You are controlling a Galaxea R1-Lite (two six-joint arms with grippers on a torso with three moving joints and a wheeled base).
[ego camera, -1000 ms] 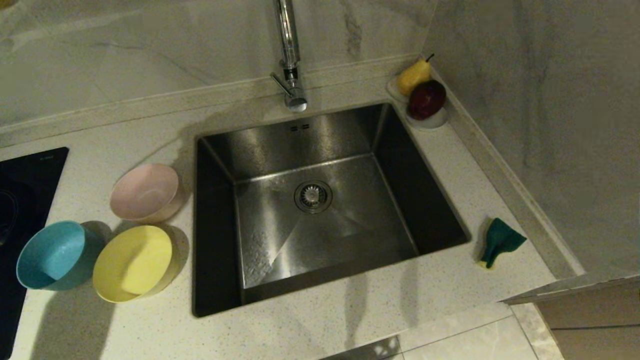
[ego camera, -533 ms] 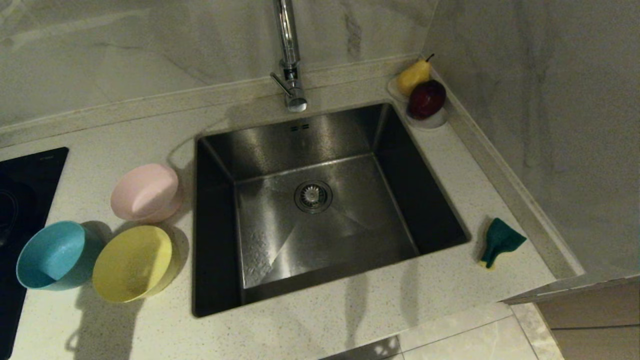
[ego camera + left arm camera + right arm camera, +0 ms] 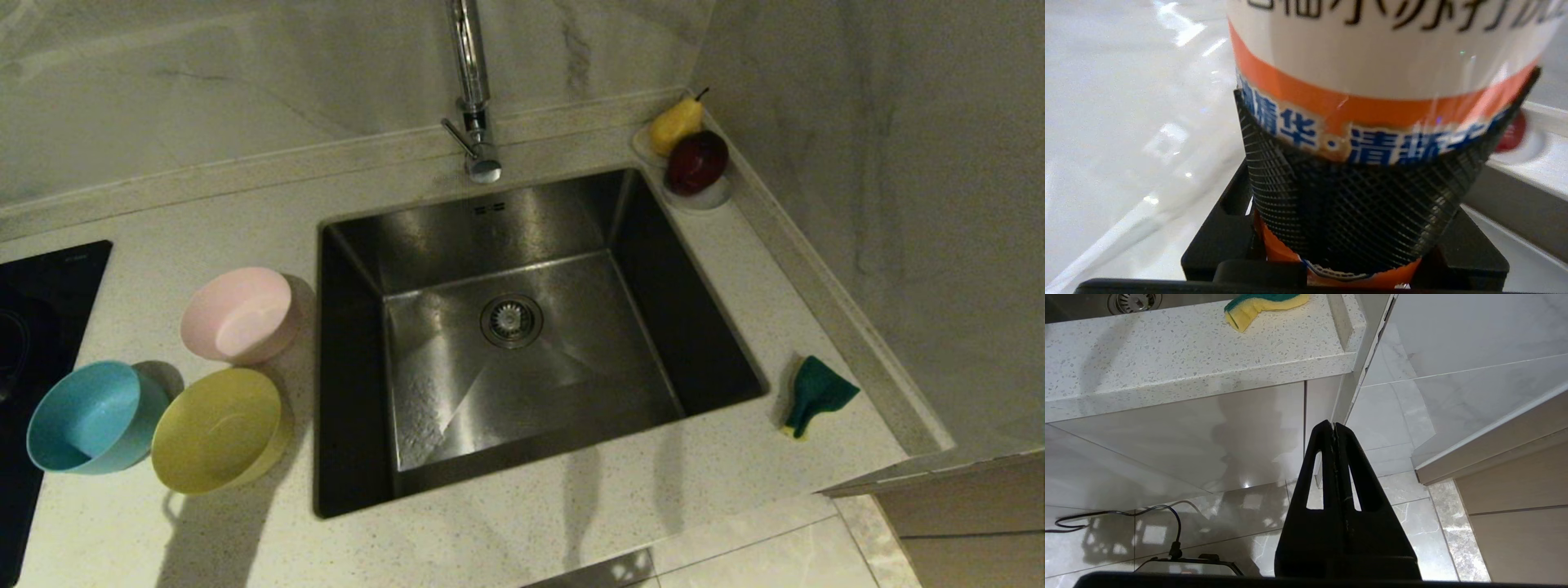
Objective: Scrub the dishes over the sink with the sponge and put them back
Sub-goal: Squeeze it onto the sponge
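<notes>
From your head camera neither arm shows at all, so each tool can only be read from its own wrist camera. The left wrist camera is almost filled by a white bottle (image 3: 1384, 53) with an orange band and blue lettering; its top and base are cut off, and the left tool (image 3: 1355, 204) pinches it between black textured fingers (image 3: 1274, 183) wrapped round its lower part. That bottle appears in no other view. The right tool (image 3: 1334, 430) hangs below the bench edge, in front of the cabinet, its two black fingers pressed together with nothing between them. Past it you see the sponge (image 3: 1265, 304) lying curled on the bench (image 3: 1188, 355), yellow foam toward the camera; the head camera shows mainly its green side (image 3: 816, 392), just right of the sink (image 3: 539, 367). Left of the sink stand the pink bowl (image 3: 237, 314), the blue bowl (image 3: 86, 416) and the yellow bowl (image 3: 216, 429), close together, the yellow one between the blue bowl and the sink. The tap (image 3: 473, 90) is cut off at the top, and a pear (image 3: 676, 124) and a dark red apple (image 3: 696, 162) sit on a white dish in the far right corner.
</notes>
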